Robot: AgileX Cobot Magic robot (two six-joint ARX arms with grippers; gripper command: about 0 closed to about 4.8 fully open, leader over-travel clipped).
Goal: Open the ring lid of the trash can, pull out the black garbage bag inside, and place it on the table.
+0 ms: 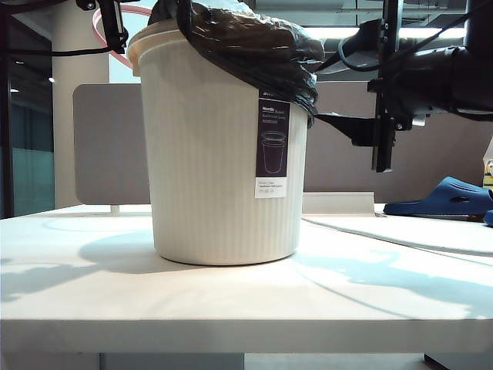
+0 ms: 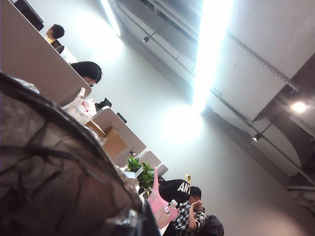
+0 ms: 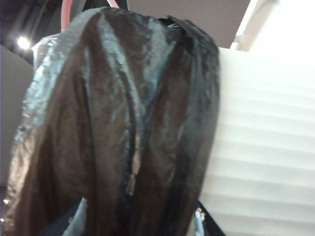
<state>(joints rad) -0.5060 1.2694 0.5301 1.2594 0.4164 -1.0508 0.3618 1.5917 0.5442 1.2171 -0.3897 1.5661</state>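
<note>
The cream ribbed trash can (image 1: pixel 208 154) stands mid-table (image 1: pixel 231 308). The glossy black garbage bag (image 1: pixel 254 42) bulges out of its mouth and drapes over the right rim. At the top left my left gripper (image 1: pixel 115 31) is at the garbage bag. In the left wrist view the garbage bag (image 2: pixel 54 172) fills the lower left. My right gripper (image 1: pixel 339 127) reaches in from the right. Its open fingers (image 3: pixel 74 219) straddle the hanging fold of the garbage bag (image 3: pixel 123 128), beside the trash can (image 3: pixel 266 147).
A grey partition panel (image 1: pixel 108 146) stands behind the can. A blue slipper (image 1: pixel 447 196) lies at the far right. A flat white sheet (image 1: pixel 416 227) lies on the table's right side. The right arm's body (image 1: pixel 439 77) hangs above that side.
</note>
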